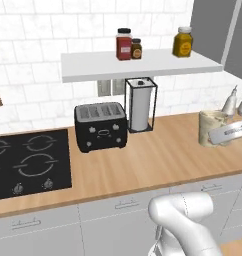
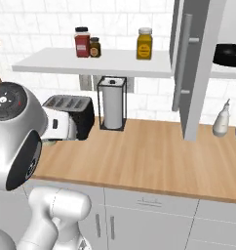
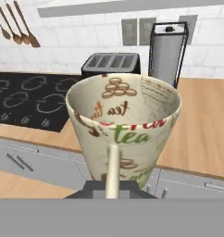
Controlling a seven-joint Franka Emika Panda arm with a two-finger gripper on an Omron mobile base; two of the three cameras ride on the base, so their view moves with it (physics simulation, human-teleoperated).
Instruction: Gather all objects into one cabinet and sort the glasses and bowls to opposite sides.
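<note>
The speckled beige cup (image 3: 123, 120), printed with "tea" lettering, sits close in the hand view with its handle (image 3: 112, 171) toward the camera. My gripper (image 3: 112, 187) is shut on that handle, its fingers in front of the cup at the bottom edge of the hand view. In the left base view the same cup (image 1: 212, 127) hangs over the counter's right end, with my gripper (image 1: 219, 136) beside it. The black bowl (image 2: 229, 53) rests on the white shelf inside the cabinet, behind its open grey door (image 2: 198, 68) with the long bar handle (image 2: 186, 53). The orange cup and blue bowl are out of view.
A black toaster (image 1: 100, 126) and a paper towel holder (image 1: 141, 105) stand at the back of the wooden counter (image 1: 158, 160). The stove (image 1: 30, 162) lies to the left. Jars (image 1: 124, 44) line the white wall shelf. White spouted bottles (image 2: 221, 119) stand below the cabinet.
</note>
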